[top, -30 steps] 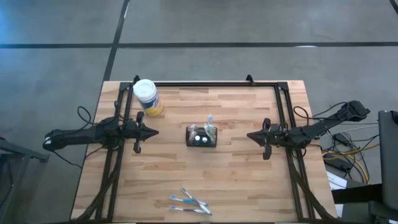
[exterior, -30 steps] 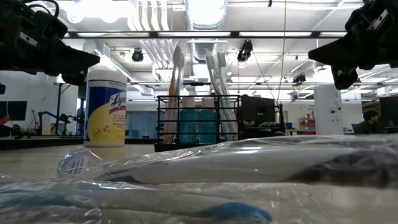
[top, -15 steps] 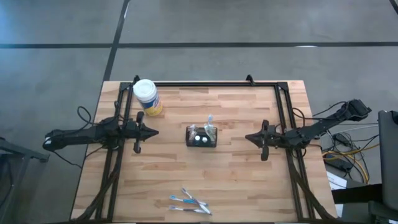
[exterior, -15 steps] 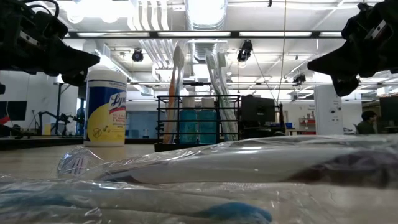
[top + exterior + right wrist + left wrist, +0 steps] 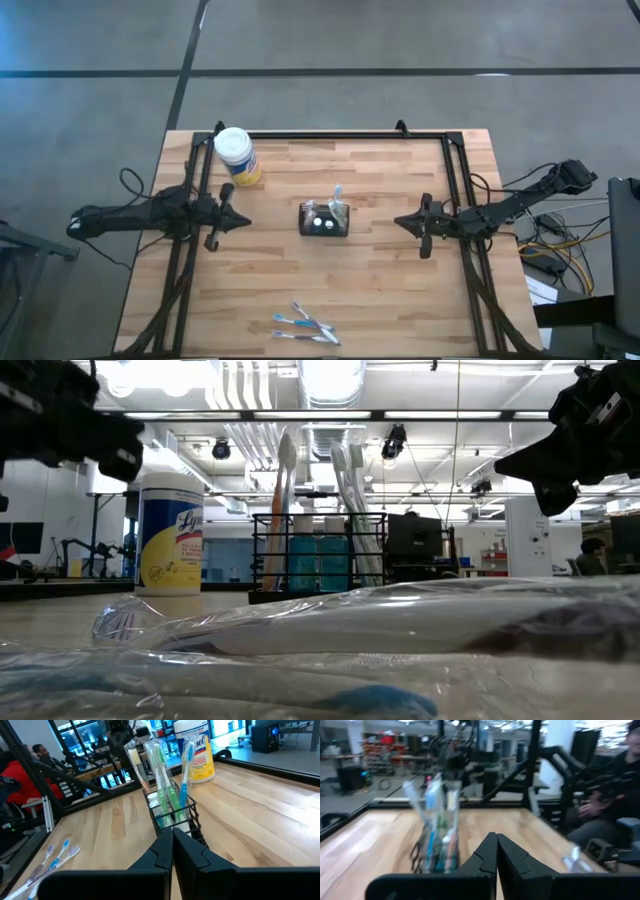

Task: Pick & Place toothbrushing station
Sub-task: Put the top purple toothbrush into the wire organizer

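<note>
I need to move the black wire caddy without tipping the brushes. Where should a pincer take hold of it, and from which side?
Probably from above, pinching a short end wall of the wire-mesh caddy at its top rim. The caddy stands upright at mid-table with toothbrushes sticking up out of it, so its middle is blocked. The right pincer, shut, points at its end and looks best placed.

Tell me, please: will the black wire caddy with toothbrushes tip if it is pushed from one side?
The caddy is probably light, being open wire. Its toothbrushes stand tall above the rim, so it may tip or spill. On the smooth wooden table it would likely slide first.
</note>
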Motion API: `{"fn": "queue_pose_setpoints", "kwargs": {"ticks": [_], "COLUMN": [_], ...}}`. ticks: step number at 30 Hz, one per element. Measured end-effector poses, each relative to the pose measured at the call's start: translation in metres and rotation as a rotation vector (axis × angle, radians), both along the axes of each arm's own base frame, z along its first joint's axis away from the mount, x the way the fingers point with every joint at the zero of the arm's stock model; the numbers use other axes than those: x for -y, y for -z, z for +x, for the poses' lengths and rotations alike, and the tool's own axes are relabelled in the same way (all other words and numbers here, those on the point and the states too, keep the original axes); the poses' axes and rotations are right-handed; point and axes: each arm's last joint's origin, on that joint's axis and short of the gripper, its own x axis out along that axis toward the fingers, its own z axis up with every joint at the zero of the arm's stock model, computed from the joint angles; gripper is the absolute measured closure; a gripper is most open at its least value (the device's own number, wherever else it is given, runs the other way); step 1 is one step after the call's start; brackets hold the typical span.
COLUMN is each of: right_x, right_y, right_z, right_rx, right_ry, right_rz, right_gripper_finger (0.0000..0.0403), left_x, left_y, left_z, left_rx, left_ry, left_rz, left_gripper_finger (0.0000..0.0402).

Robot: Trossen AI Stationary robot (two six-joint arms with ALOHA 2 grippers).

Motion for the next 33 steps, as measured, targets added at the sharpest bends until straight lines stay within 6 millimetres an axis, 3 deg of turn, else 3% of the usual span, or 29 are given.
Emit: {"fn": "queue_pose_setpoints", "kwargs": {"ticks": [12, 18, 24, 28, 33], "right_x": [-0.002, -0.002, -0.002, -0.002, -0.002], "right_y": [0.000, 0.000, 0.002, 0.002, 0.002], "right_z": [0.000, 0.000, 0.000, 0.000, 0.000], "right_rx": [-0.004, -0.004, -0.019, -0.018, -0.017], "right_ry": [-0.054, -0.055, -0.058, -0.061, -0.061], "right_rz": [0.003, 0.002, -0.003, 0.001, 0.001], "right_gripper_finger": [0.0394, 0.0394, 0.0394, 0.0394, 0.0394], "left_x": [0.007, 0.015, 0.031, 0.049, 0.073], "left_y": [-0.045, -0.057, -0.068, -0.072, -0.077], "left_z": [0.008, 0.022, 0.045, 0.063, 0.089], "left_rx": [-0.076, -0.139, -0.209, -0.258, -0.340], "left_ry": [0.050, 0.030, 0.077, 0.225, 0.319], "left_rz": [-0.025, -0.035, -0.036, -0.033, 0.009], "left_gripper_finger": [0.0391, 0.0347, 0.0278, 0.0238, 0.0224]}}
